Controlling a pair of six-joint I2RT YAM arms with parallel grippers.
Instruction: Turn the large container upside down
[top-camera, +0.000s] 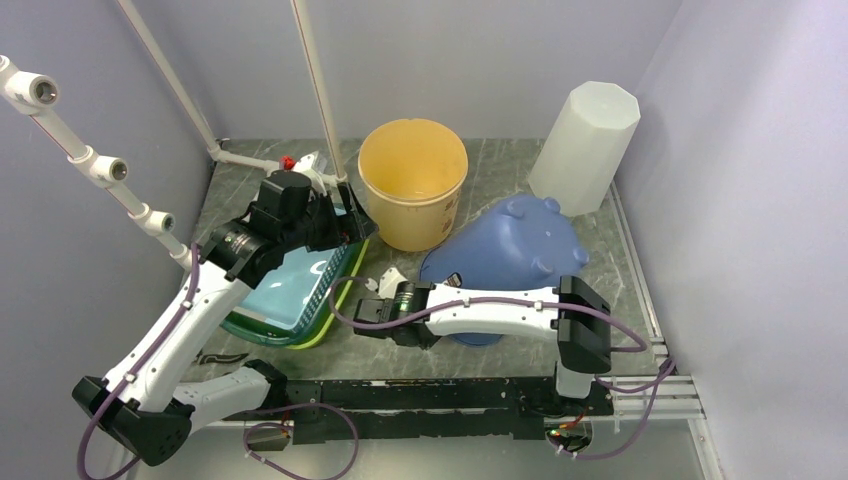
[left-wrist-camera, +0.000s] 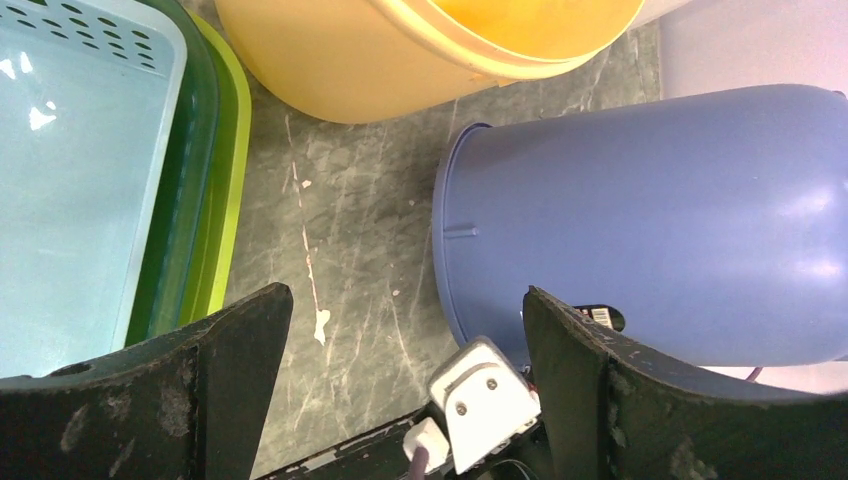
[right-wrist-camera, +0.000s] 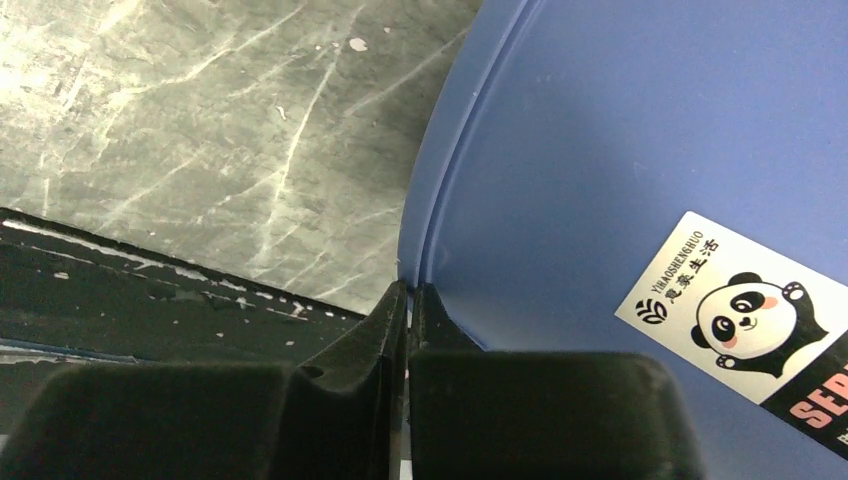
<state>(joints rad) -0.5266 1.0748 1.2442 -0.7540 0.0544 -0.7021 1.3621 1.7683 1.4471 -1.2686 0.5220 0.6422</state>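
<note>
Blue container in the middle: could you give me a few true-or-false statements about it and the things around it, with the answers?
1. The blue container is tipped over, not standing upright. True.
2. The right gripper is open and clear of it. False: its fingers are shut on the container's rim.
3. The left gripper is open and holds nothing. True.
4. The yellow bucket is upside down. False: it stands upright with its mouth facing up.
5. A panda sticker is on the blue container. True.
</note>
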